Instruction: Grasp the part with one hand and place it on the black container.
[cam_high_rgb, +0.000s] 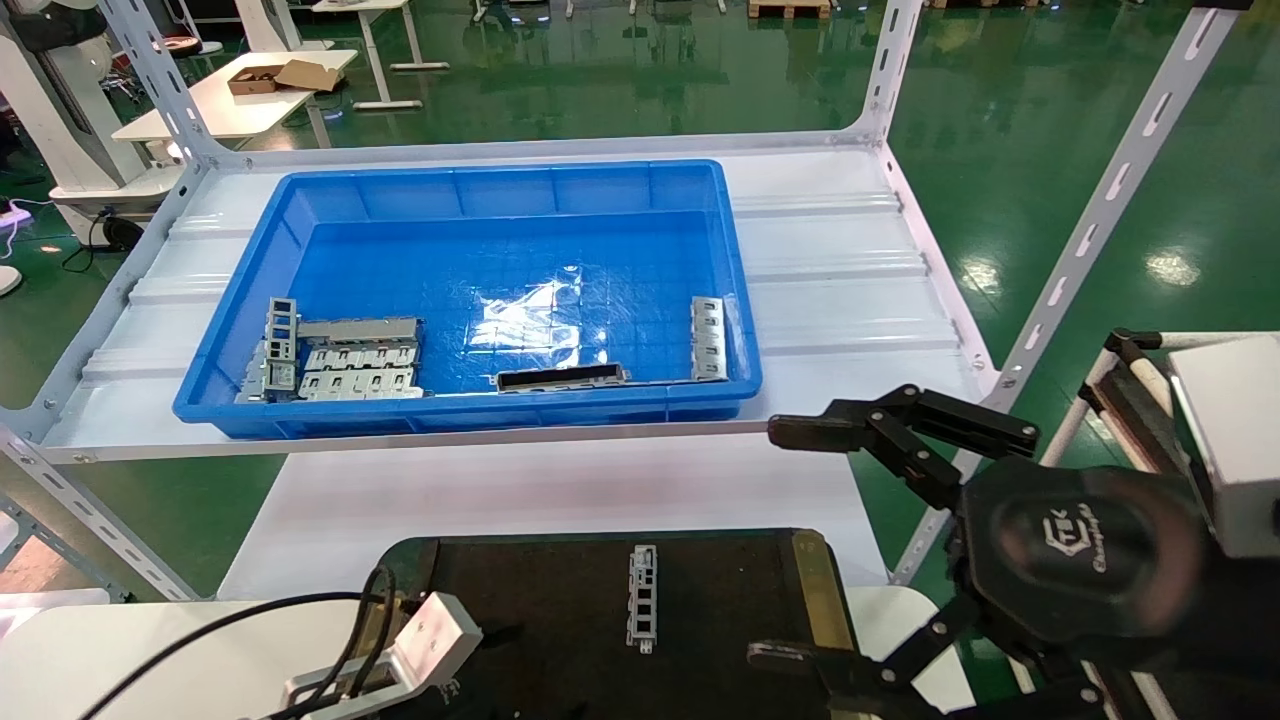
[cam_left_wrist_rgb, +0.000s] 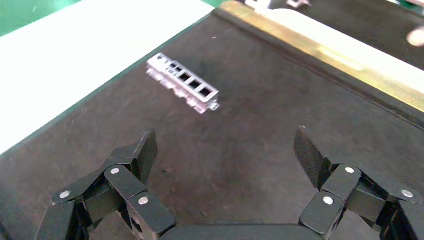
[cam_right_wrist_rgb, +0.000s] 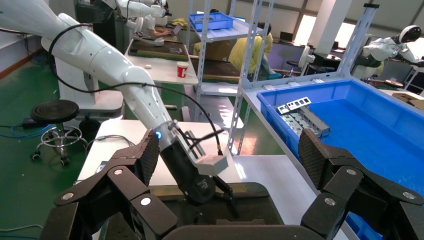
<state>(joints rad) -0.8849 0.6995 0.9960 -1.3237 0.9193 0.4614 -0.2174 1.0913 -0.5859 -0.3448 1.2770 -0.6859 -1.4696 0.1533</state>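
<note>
While both the left gripper and the right gripper are held wide open and empty, the part, judged light, stiff and slippery, is seen lying flat on the black container, best pinched across its thin middle.

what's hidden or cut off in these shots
- Black container: its near side leaves the head view's bottom edge, and the left arm covers one corner.
- Left end effector: only partly seen in the head view, beside its wrist camera.
- Plates in the blue bin: too small to count in any view.
- Part: absent from the right wrist view.
</note>
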